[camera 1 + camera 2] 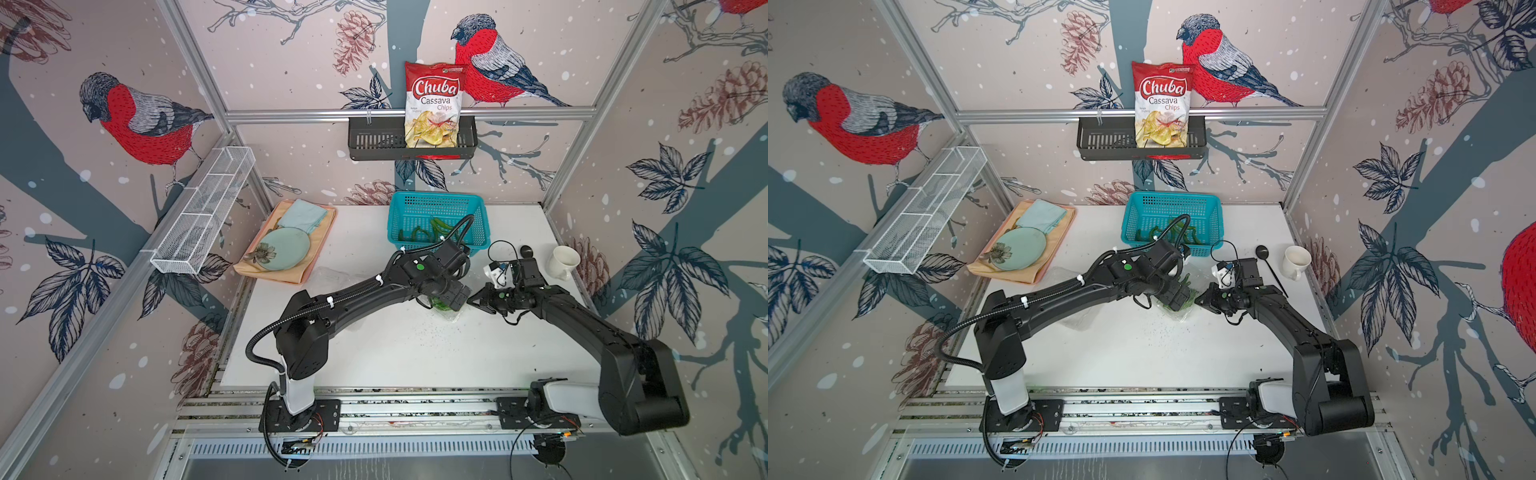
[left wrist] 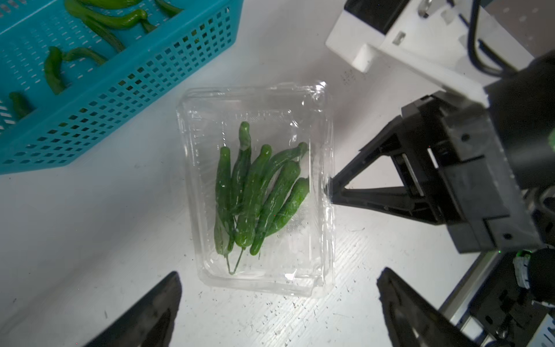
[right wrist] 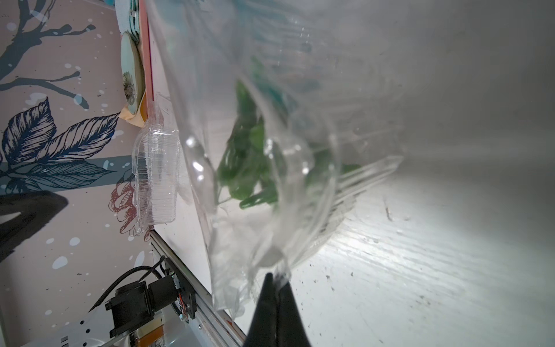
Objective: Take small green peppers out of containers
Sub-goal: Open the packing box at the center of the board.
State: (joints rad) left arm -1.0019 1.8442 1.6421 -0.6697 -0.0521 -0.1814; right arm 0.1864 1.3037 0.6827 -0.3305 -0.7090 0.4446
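Hovering above the box: my left gripper [image 2: 279, 273] hangs over one end of the clear container [image 2: 300, 120], its two fingers [image 2: 144, 312] spread wide with nothing between them.
Right gripper: my right gripper [image 3: 274, 278] has its jaws pressed together on a thin clear edge of that container. From the left wrist camera its tip meets the container's long side.
Peppers in container: six slim green peppers [image 2: 255, 192] lie side by side on the container's floor, stems pointing toward my left gripper.
Lid: I cannot tell whether it is raised or down, because glare runs across the plastic.
Container's place: it sits mid-table on the white table [image 1: 415, 353], just in front of the turquoise basket [image 1: 436, 208] and between my two grippers.
Basket: several loose peppers [image 2: 54, 70] lie inside it.
Second container [image 3: 156, 174]: clear and ribbed, it sits near the table's left edge, just beside the orange tray [image 1: 322, 232].
Tray: it holds a pale green plate [image 1: 284, 249] and a folded cloth [image 1: 302, 216].
Right side of table: a white mug [image 1: 563, 262] and a black spoon [image 1: 1261, 250] sit behind my right arm, well apart from the container.
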